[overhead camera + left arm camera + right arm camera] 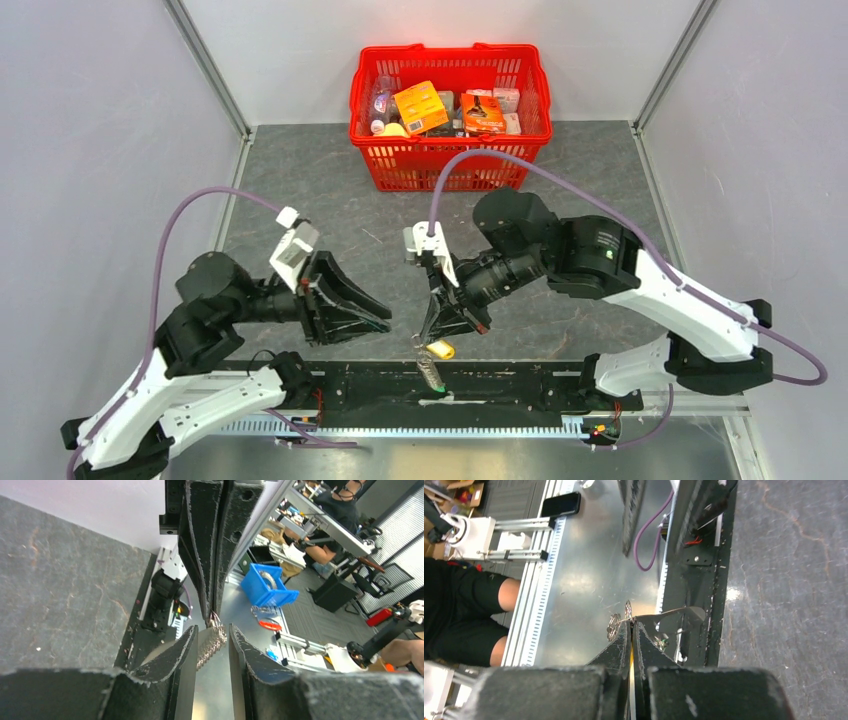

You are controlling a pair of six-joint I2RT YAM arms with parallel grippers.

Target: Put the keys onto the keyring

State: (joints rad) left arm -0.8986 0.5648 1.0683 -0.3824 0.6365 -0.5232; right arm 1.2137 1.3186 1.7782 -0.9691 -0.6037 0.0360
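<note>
My right gripper point(433, 338) points down over the table's front edge and is shut on the thin wire of the keyring point(431, 372), which hangs below its tips. A yellow key point(440, 349) dangles right beside those tips. In the right wrist view the gripper point(631, 622) is closed, with a yellow sliver between the fingers and the keyring's wire loops point(615, 625) at the tip. My left gripper point(383, 318) sits just left of it. In its wrist view that gripper point(212, 627) is open and empty, with the keyring's coiled stretch point(209, 645) beyond its fingertips.
A red basket point(450, 165) full of small packages stands at the back centre. A black rail point(520, 385) runs along the table's front edge, with a metal shelf beyond. Off the table are a blue bin point(267, 585) and a seated person point(464, 615).
</note>
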